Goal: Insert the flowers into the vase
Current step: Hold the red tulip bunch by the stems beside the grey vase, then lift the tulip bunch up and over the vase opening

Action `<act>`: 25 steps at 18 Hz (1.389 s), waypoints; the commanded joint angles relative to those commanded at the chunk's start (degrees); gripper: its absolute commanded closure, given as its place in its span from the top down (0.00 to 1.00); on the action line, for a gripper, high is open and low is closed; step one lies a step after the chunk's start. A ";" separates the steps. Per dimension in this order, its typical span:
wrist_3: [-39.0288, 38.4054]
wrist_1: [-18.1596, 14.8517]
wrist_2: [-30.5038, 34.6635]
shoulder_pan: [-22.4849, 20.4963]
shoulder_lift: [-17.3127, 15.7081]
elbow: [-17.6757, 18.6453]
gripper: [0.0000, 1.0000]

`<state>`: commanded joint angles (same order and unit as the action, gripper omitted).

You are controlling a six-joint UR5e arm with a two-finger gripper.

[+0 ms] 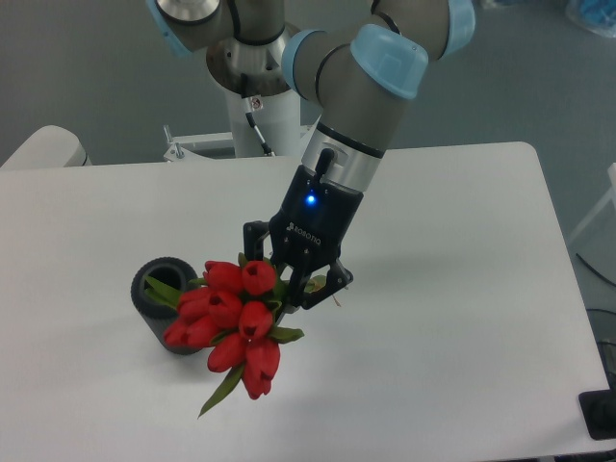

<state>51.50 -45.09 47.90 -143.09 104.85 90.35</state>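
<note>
— So where do things stand?

— Mid-carry, I'd say. The gripper (295,285) is clamped on the flowers (234,313) just left of frame centre, its black fingers plainly visible around the stems. The buds hang down and leftward, overlapping the vase (164,303) at lower left; whether they touch its rim I cannot tell.

— And the vase itself?

— Upright on the white table (462,289), mouth showing dark, nothing standing inside as far as I can see.

— What next?

— The stems seem to point back toward the gripper, so the bunch likely needs turning until the stems face the opening, then lowering.

— Any trouble from the materials?

— The tulips are glossy red closed buds with narrow floppy green leaves, a clump broader than the dark cylinder's thick round rim. Soft stems may bend; the small vase could tip.
</note>
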 joint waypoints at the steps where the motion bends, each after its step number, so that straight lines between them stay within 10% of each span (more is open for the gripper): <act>1: 0.09 0.00 0.09 0.09 0.00 0.26 0.19; 19: -3.69 0.35 -0.44 0.26 -0.17 -0.44 0.22; 25: -2.37 1.93 -11.24 0.70 1.40 -0.88 0.22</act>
<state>49.13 -43.16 36.66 -142.38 106.26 89.47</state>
